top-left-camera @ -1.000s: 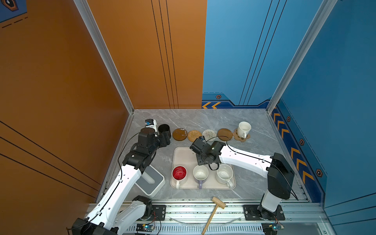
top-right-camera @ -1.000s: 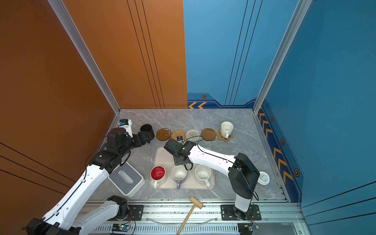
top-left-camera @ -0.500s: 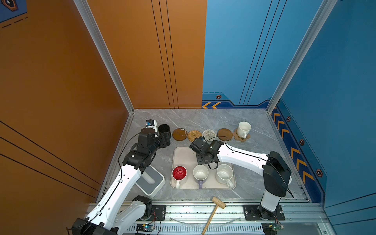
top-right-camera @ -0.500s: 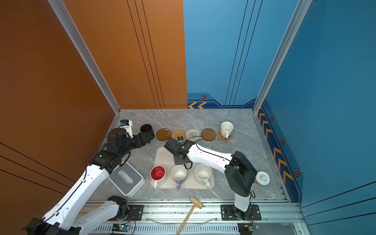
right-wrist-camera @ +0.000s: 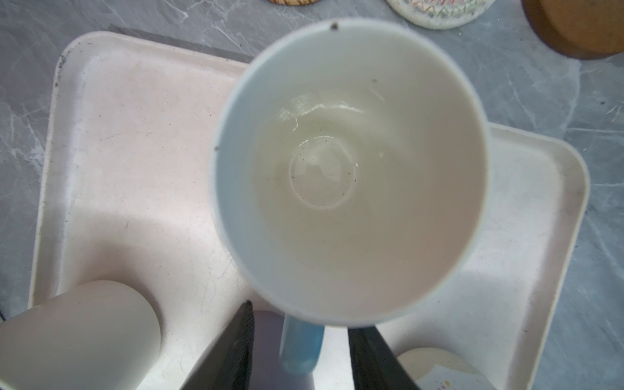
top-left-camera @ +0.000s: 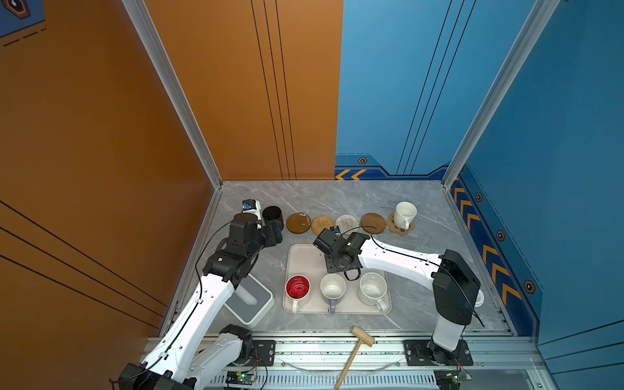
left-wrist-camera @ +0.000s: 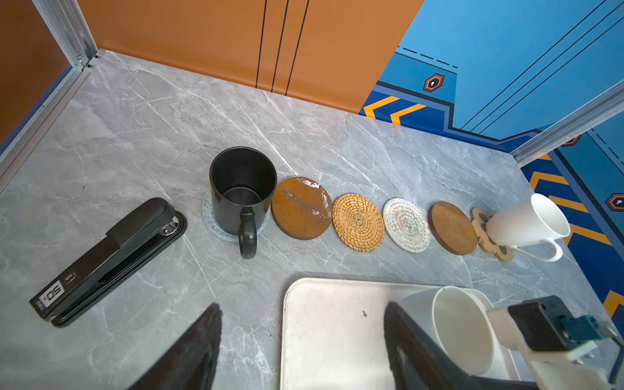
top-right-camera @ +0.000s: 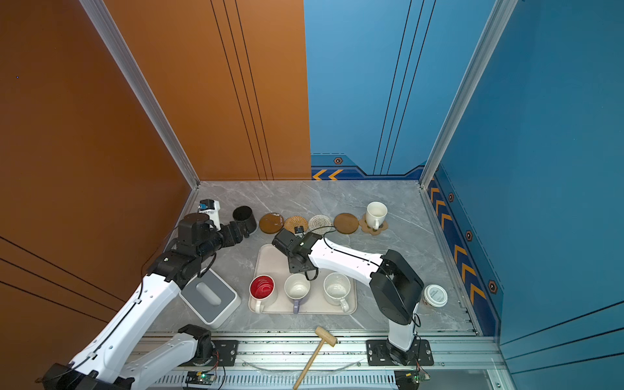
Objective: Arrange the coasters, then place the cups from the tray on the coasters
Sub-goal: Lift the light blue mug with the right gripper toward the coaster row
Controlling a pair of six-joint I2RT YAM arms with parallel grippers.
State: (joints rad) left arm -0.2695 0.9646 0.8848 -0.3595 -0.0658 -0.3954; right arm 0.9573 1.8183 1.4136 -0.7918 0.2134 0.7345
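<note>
Light blue cup (right-wrist-camera: 351,169) stands on the tray (right-wrist-camera: 111,135); your right gripper (right-wrist-camera: 300,320) straddles its handle (right-wrist-camera: 300,351), jaws part-open, not yet touching; left gripper (left-wrist-camera: 301,306) hangs wide, empty; next, pinch, lift clear, carry to a bare coaster (left-wrist-camera: 407,224).

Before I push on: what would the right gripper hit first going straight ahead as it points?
The handle of the blue mug: it sits in line with the right gripper, between its open jaws. Depth is unclear, but it looks close; the tray lies beyond.
</note>
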